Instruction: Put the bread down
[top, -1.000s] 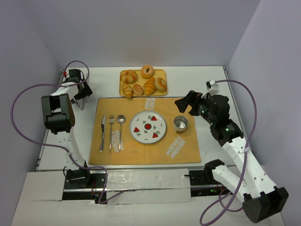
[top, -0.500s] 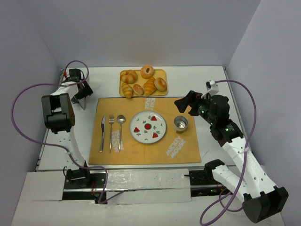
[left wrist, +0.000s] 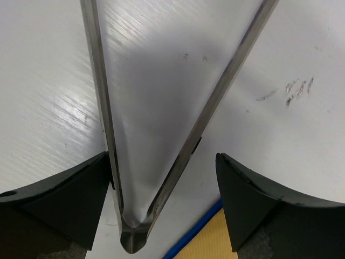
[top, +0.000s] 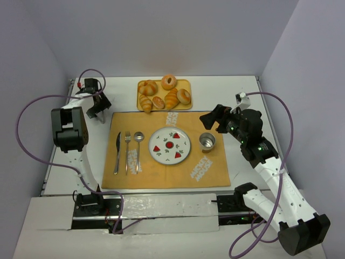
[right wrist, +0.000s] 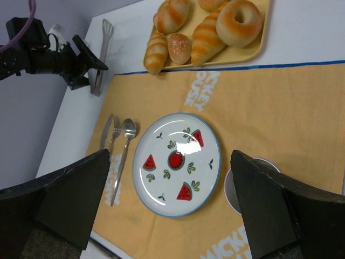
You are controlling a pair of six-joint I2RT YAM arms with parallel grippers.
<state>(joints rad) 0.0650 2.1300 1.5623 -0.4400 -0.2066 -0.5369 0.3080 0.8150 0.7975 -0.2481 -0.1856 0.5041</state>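
Three golden croissants lie on a yellow tray (top: 186, 83) at the back with doughnuts and a bun: one at the left (top: 145, 102), one in the middle (top: 171, 98), one behind (top: 148, 86). They also show in the right wrist view (right wrist: 156, 51). The patterned plate (top: 169, 145) sits empty on the orange mat. My left gripper (top: 99, 106) is open at the far left, low over the table, its fingers astride the hinge end of metal tongs (left wrist: 129, 232). My right gripper (top: 207, 118) is open and empty, held above the cup (top: 207, 141).
A knife, fork and spoon (top: 127, 151) lie on the mat (top: 205, 172) left of the plate. A doughnut (top: 169, 81), another doughnut (top: 184, 96) and a small bun (top: 158, 102) share the tray. The walls stand close on three sides.
My left gripper has shifted a little to the right, onto the tongs. The right arm has not moved.
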